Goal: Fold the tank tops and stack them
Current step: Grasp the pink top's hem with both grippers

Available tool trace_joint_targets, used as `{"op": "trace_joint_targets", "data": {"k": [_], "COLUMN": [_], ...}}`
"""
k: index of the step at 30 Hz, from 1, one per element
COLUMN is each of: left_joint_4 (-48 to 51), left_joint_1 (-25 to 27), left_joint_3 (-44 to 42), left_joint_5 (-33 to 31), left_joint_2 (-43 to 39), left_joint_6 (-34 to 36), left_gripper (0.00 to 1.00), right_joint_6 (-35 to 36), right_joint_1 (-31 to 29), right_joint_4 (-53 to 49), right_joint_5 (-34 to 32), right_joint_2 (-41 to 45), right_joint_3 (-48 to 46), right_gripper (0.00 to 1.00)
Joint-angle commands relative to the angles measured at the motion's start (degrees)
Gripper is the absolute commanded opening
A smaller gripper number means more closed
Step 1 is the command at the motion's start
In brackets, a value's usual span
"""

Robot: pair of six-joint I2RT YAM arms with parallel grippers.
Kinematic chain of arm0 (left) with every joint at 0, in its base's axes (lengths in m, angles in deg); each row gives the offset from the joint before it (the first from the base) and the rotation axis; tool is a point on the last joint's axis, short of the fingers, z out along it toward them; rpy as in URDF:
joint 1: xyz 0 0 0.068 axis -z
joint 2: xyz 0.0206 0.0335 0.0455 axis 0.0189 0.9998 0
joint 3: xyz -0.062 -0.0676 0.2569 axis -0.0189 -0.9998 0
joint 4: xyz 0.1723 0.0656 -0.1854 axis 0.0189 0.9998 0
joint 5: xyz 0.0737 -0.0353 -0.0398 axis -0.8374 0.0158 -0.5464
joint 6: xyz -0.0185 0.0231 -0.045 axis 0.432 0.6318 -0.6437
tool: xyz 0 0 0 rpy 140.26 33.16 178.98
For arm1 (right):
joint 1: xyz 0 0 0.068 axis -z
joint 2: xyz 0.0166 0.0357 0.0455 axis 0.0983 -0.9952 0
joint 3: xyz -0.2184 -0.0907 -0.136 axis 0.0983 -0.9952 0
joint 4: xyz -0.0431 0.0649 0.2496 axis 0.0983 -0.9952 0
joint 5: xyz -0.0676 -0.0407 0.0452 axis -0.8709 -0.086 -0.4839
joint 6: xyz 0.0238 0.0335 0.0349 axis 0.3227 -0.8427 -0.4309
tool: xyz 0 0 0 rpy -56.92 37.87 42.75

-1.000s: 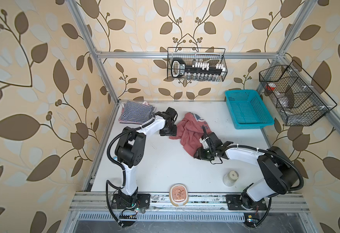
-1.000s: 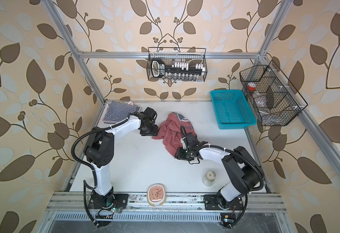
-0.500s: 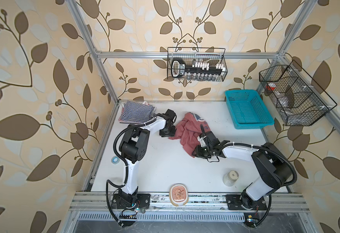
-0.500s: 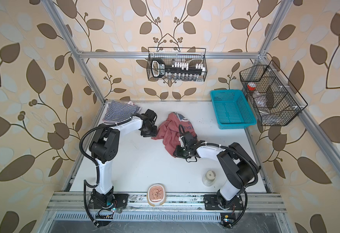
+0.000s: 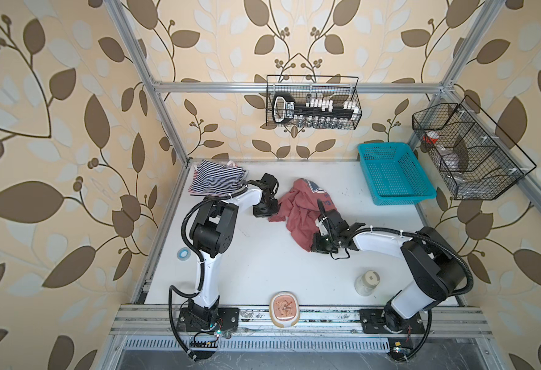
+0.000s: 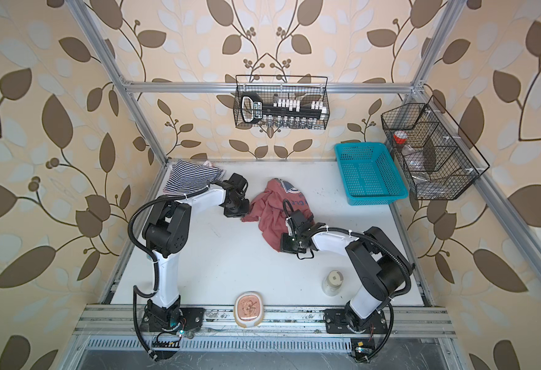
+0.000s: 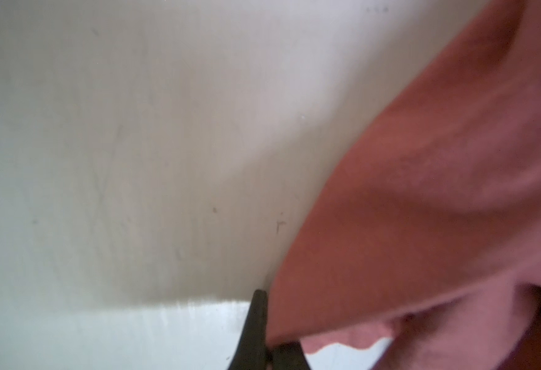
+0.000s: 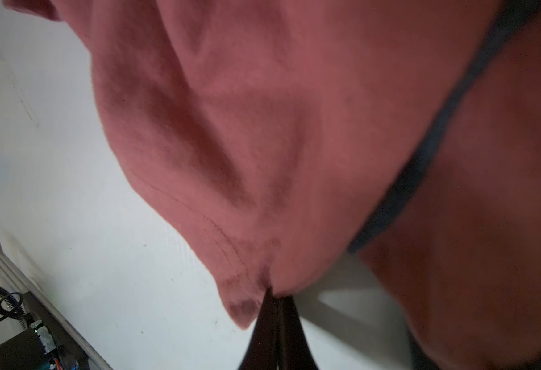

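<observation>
Nearest, on the front rail, lies a flat oval tan case [image 5: 284,313], and just beyond it to the right a clear jar [image 5: 367,282] stands upright on the white tabletop [image 5: 262,266]; a small blue tape ring [image 5: 184,254] lies at the left edge, well apart from both. Farther in, right of centre, the right end effector [image 5: 311,247] is low over the tabletop with its jaws closed on the near corner of the dusty red tank top [image 5: 299,211], and the right wrist view shows the stitched hem pinched between the two dark fingers [image 8: 267,315]. The top lies crumpled in the middle of the tabletop, with dark trim and part of a badge print showing at its far end. At its left corner the left end effector [image 5: 269,217] is clamped on the cloth's edge, the jaws drawn together around it in the left wrist view. In the far left corner the navy-and-white striped tank top [image 5: 217,181] lies folded, a sliver of red-and-white striped cloth [image 5: 230,164] peeking out at its far edge. A teal basket [image 5: 394,174] sits in the far right corner, and black wire baskets hang on the far wall [image 5: 312,102] and the right wall [image 5: 468,153]
</observation>
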Motion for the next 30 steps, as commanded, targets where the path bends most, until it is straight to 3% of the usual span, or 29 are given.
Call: {"op": "trace_joint_targets", "data": {"k": [1,4,7,10,14,19,23,24,27,30], "left_joint_4": [0.77,1.08,0.40,0.53,1.34,1.69,1.87,1.94,2.46,4.29], "left_joint_1": [-0.75,-0.66,-0.66,-0.66,-0.60,-0.58,-0.58,-0.58,-0.62,-0.66], "left_joint_3": [-0.34,-1.00,-3.18,-4.66,-5.51,-6.20,-6.40,-6.37,-6.25,-5.01], "left_joint_5": [2.40,5.28,7.74,8.23,8.45,8.58,8.63,8.54,7.99,6.19], "left_joint_2": [-6.78,-8.93,-12.09,-14.73,-16.78,-17.77,-18.12,-18.21,-18.77,-19.89], "left_joint_6": [-0.16,-0.97,-1.72,-2.03,-2.04,-1.92,-1.78,-1.69,-1.53,-1.18], "left_gripper": [0.00,0.00,0.00,0.00,0.00,0.00,0.00,0.00,0.00,0.00], "right_joint_6": [1.32,1.28,1.37,0.89,-0.21,-0.51,-0.43,-0.36,-0.07,0.96], "right_joint_1": [-0.12,-1.38,-3.59,-4.03,-4.49,-5.70,-6.09,-6.05,-6.09,-6.10], "right_joint_4": [-5.56,-8.17,-10.73,-10.09,-8.23,-10.07,-10.58,-10.58,-10.90,-13.20], "right_joint_5": [-4.38,-7.25,-10.75,-9.94,-8.66,-12.03,-12.65,-12.49,-11.58,-11.80], "right_joint_2": [3.61,4.53,3.78,1.64,-0.52,-3.81,-5.49,-6.01,-6.50,-3.42], "right_joint_3": [1.63,2.95,4.58,4.54,4.25,5.19,4.99,4.93,4.80,5.27], "right_gripper": [0.00,0.00,0.28,0.42,0.48,0.51,0.46,0.38,0.02,0.00]}}
